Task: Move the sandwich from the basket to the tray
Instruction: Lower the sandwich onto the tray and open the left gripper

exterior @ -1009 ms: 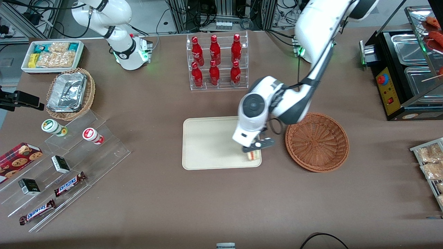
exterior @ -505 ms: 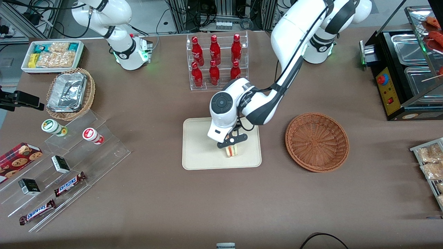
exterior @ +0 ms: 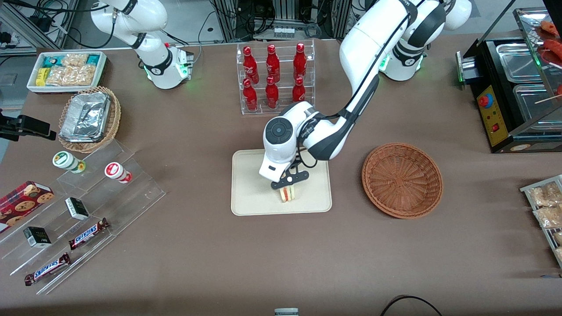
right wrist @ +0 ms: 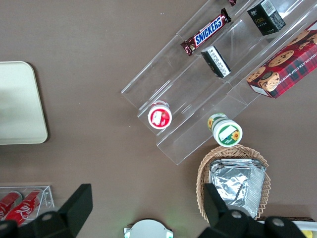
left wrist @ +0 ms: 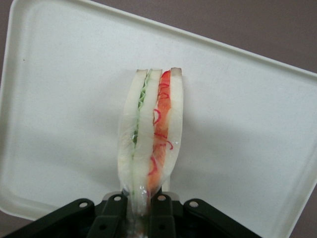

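Your gripper [exterior: 288, 188] sits just below the frame's centre in the front view, over the tray [exterior: 250, 193], clamped on the sandwich [exterior: 287, 193]. Its fingers [left wrist: 159, 208] pinch the sandwich's end. The basket [exterior: 402, 180] lies beside the tray on the desk [exterior: 281, 254].

We see a clear rack of red bottles [exterior: 274, 79] far from the front camera. Toward the parked arm's end sit a foil-filled wicker basket [exterior: 115, 119], a white snack bin [exterior: 66, 90] and stepped acrylic shelves [exterior: 140, 193] carrying Snickers bars [exterior: 88, 233].
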Tool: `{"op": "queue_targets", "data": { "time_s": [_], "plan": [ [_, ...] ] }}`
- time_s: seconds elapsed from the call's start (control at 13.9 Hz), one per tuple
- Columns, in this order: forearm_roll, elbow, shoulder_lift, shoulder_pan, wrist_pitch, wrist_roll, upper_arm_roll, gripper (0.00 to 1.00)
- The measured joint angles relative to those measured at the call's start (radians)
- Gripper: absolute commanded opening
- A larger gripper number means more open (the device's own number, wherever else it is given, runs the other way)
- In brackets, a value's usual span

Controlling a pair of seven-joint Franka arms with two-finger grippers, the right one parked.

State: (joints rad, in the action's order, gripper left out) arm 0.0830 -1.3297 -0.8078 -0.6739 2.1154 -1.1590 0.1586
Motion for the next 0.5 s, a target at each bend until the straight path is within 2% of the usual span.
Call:
{"op": "queue_targets", "data": {
  "time_s": [0.14, 0.5],
  "plan": [
    [0.0, 0.0, -0.005, 0.0, 0.008, -0.004, 0.0, 1.0],
    [0.0, 0.008, -0.006, 0.0, 0.009, -0.004, 0.0, 1.0]
  ]
}}
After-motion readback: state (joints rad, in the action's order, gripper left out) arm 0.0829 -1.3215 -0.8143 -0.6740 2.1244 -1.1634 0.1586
